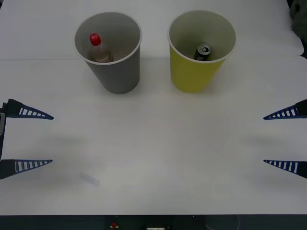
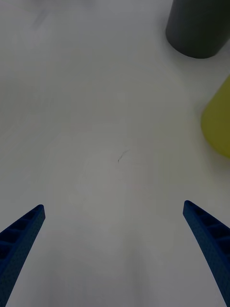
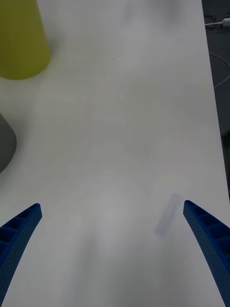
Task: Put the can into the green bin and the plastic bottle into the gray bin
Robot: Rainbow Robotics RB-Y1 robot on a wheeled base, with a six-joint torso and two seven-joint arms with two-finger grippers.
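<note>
— Where were the arms?
— The left end effector and right end effector hovered at the left and right sides of the white surface, both spread wide and grasping nothing.
— And beyond?
— The plastic bottle stood inside the gray bin; beside it, the can sat inside the green bin.
</note>
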